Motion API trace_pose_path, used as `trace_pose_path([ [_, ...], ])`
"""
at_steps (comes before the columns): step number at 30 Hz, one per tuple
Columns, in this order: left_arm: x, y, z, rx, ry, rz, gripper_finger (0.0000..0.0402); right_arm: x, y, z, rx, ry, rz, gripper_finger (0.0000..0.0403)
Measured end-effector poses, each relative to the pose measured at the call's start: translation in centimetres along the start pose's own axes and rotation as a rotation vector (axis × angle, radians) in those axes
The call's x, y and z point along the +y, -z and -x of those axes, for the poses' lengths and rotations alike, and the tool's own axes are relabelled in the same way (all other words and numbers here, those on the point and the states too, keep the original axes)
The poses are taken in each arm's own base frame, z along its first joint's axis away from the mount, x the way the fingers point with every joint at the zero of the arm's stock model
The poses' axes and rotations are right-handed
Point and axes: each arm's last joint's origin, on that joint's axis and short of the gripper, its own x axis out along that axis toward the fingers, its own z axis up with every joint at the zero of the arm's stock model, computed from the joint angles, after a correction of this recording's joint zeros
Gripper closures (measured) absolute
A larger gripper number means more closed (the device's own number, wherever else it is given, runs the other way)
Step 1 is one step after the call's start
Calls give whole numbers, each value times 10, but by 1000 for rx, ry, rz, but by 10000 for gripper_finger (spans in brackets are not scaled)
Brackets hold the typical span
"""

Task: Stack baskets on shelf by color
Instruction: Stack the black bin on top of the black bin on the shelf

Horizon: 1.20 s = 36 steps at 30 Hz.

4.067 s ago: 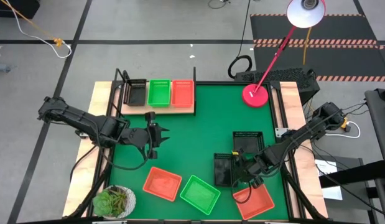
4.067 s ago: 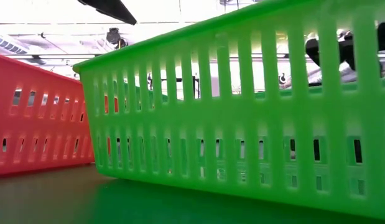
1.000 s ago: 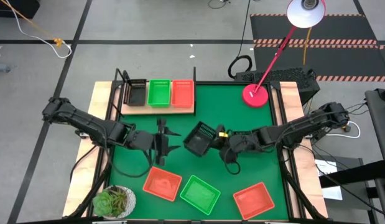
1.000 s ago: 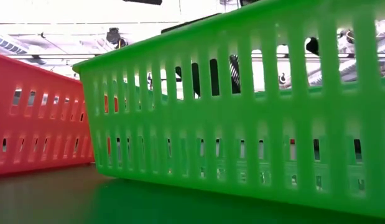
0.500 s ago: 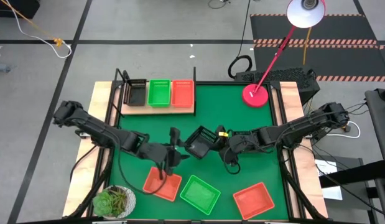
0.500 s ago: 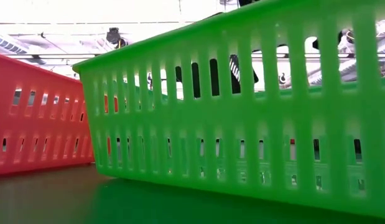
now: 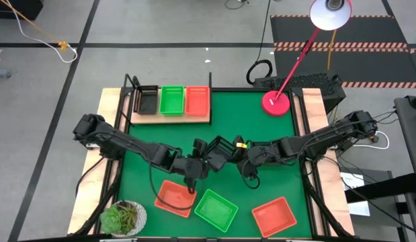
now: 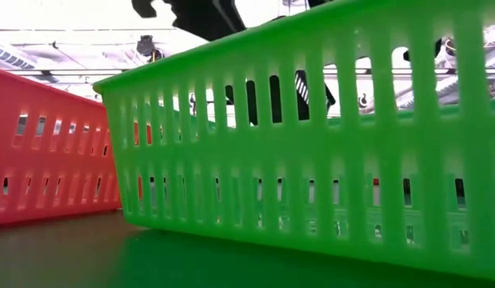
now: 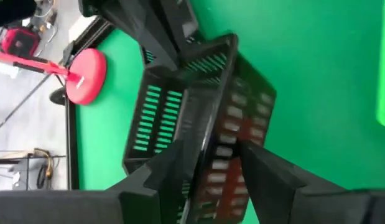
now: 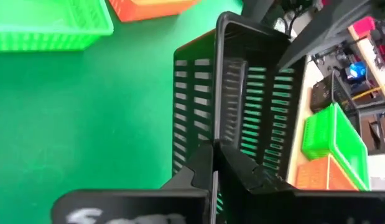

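Observation:
A black basket [image 7: 220, 148] hangs tilted above the green mat's middle. My right gripper [image 7: 236, 152] is shut on its right end, seen close in the right wrist view [image 10: 214, 152]. My left gripper [image 7: 203, 162] is open at the basket's left end, one finger on each side of a long wall [image 9: 211, 143]. The shelf [image 7: 169, 115] at the far left carries black [image 7: 147, 99], green [image 7: 172, 99] and red-orange [image 7: 197, 99] baskets abreast. Two red-orange baskets [image 7: 174, 198] [image 7: 275, 216] and a green one [image 7: 216, 210] lie flat on the mat near the front. My right gripper pinches the black basket's wall at the rim [image 10: 216, 134], one finger inside and one outside. It comes slanting down from the table's right. The basket is lifted clear of the mat and tilted on edge. My left gripper's fingers [image 9: 170, 165] straddle the opposite wall; I cannot tell whether they touch.
The red lamp base [image 7: 275, 102] stands at the mat's far right corner, and a potted plant [image 7: 123, 218] sits at the near left corner. In the low view the green basket [image 8: 311, 160] and a red-orange one [image 8: 47, 152] fill the foreground.
My left gripper has moved toward the table's right and slightly nearer, from left of the centre up to the held black basket, its fingers now around the basket's wall. My right gripper has kept the basket lifted in nearly the same place.

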Motion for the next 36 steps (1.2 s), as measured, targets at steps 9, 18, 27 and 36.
trace_pose_path([
  [9, 7, 5, -4, 26, 10, 4, 257, 0, 0, 0, 4, 1, 9, 399],
  [18, 5, 5, -4, 4, 82, -26, 363, 0, 0, 0, 4, 6, 46, 393],
  [27, 4, 10, -5, 50, 79, -38, 375, -5, -8, 1, -74, 57, -14, 306],
  [36, 6, 15, 9, 99, 69, -31, 387, -2, -26, 27, -169, 154, 13, 263],
])
